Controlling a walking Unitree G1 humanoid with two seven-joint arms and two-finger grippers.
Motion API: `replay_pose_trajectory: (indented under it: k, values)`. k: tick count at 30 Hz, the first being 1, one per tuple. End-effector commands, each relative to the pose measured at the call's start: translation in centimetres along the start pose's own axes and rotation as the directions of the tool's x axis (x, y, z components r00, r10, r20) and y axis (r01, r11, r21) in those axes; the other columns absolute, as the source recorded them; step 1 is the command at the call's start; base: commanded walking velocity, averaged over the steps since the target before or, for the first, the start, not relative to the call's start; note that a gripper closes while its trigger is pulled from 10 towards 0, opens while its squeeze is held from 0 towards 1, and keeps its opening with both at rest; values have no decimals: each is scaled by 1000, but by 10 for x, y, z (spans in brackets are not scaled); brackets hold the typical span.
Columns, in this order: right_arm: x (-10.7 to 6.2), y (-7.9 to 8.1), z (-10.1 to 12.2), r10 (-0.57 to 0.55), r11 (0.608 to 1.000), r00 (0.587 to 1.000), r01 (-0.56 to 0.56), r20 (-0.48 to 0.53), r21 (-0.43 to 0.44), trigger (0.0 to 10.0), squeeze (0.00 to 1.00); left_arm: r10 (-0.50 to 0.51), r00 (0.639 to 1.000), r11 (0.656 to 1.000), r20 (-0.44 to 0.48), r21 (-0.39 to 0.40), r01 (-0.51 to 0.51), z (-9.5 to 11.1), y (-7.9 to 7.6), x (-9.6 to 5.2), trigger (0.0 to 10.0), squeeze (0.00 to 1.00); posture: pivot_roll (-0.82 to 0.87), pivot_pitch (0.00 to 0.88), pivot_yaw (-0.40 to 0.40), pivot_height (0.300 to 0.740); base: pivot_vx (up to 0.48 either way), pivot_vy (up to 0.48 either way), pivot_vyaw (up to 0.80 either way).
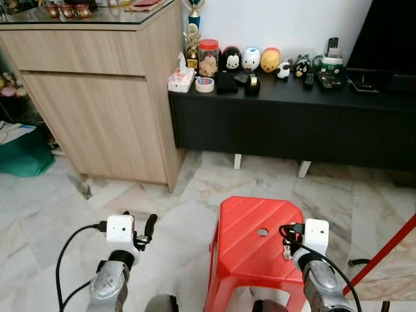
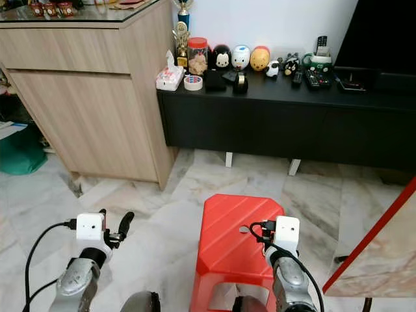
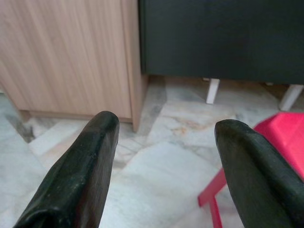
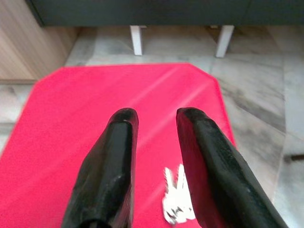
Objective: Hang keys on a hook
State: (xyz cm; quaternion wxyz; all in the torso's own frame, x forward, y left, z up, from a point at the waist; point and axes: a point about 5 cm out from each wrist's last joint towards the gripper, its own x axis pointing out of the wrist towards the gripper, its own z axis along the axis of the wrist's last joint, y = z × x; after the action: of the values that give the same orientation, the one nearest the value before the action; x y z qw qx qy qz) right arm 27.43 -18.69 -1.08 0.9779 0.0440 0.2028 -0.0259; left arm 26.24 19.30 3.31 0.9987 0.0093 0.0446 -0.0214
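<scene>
Right gripper (image 4: 154,118) hangs low over the red stool (image 1: 250,227), with its two black fingers (image 4: 111,161) parted a little and holding nothing. Silver keys (image 4: 176,202) lie on the red seat under the fingers, close to the stool's right edge. From the head, a small shiny thing near this gripper's tip may be those keys, but it is too small to be sure. A round hole (image 1: 262,231) sits in the middle of the seat.

Left gripper (image 3: 164,133) is off to the left of the stool, over the pale marble floor (image 1: 162,221). Its fingers (image 3: 83,166) are spread wide apart, with nothing between them.

Past the stool stands a long black cabinet (image 1: 292,123) on short white legs (image 1: 238,160). Its top is crowded with a jar with a red lid (image 1: 208,57), a roll of tape (image 1: 205,84), a tissue box (image 1: 180,80), little round toy figures (image 1: 251,59) and remote controls (image 1: 331,79). A gold trophy (image 1: 192,40) stands at the left end. A tall wooden cabinet (image 1: 97,97) stands just beside the black one, on its left. A dark screen (image 1: 387,39) sits at the far right. A red bar (image 1: 383,253) slants across the floor on the right, next to the stool. A green bag (image 1: 23,153) lies at the far left.
</scene>
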Motion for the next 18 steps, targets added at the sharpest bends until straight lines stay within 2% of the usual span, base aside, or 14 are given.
replay_pose_trajectory:
  k: [1, 5, 8, 10, 15, 18]
  values:
    - [6, 3, 11, 12, 1000, 1000, -12, 16, -15, 10000, 0, -17, 1000, 1000, 9, -3, 17, 4, -4, 0, 10000, 0, 38, 46, -22, 615, 0, 0, 0]
    - [10, 5, 14, 6, 1000, 1000, -6, -11, -20, 10000, 0, -14, 1000, 1000, 16, -8, 14, 6, -5, 4, 10000, 0, 44, 74, -38, 615, 0, 0, 0]
    - [11, 9, 22, 26, 999, 999, -25, 42, -21, 10000, 0, -1, 1000, 1000, 31, -10, 1, 10, -3, 6, 10000, 0, 51, 107, -56, 600, 0, 0, 0]
    - [12, 11, 23, 29, 999, 999, -28, 41, -28, 10000, 0, 14, 999, 1000, 31, -10, -13, 11, 0, 7, 10000, 0, 54, 113, -61, 600, 0, 0, 0]
    - [13, 15, 23, 44, 998, 999, -43, 29, -36, 10000, 0, 32, 999, 999, 33, -15, -31, 13, 2, 4, 10000, 0, 62, 138, -62, 600, 0, 0, 0]
    - [14, 15, 18, 31, 999, 999, -31, -24, -9, 10000, 0, 31, 999, 999, 32, -16, -31, 12, 2, 0, 10000, 0, 73, 151, -60, 600, 0, 0, 0]
